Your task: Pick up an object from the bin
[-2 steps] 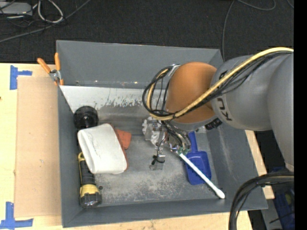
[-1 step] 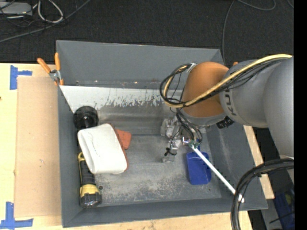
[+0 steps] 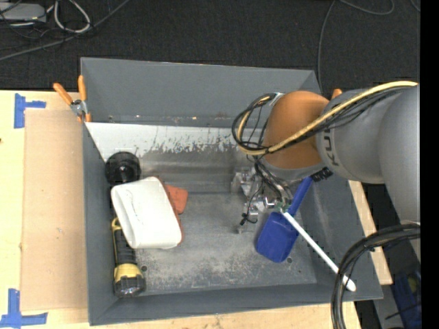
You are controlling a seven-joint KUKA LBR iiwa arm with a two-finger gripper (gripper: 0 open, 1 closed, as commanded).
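Camera view, starting at the near wall of the bin (image 3: 206,101): you have a black and yellow flashlight (image 3: 125,256) lying lengthwise along the left side, its lens end in the near left corner. Over on the right, a blue scoop-shaped thing (image 3: 274,240) rests on the floor with its broad head toward you and its blue handle slanting away to the right. A thin white rod (image 3: 319,252) runs from beside that head out toward the near right rim. Further back on the left, a white rounded box (image 3: 145,212) lies partly over the flashlight's far end, and a small orange-red piece (image 3: 178,197) pokes out from under its right edge. The claw (image 3: 255,204) is low over the bin floor right of centre, just beside the far left edge of the blue scoop. It sits in a tangle of metal and wires, so you cannot tell whether it is apart or together, and it seems to clamp nothing. Above it sits the arm's orange cover (image 3: 295,129). A black round thing (image 3: 123,167) stands farthest back, touching the white box's far corner.
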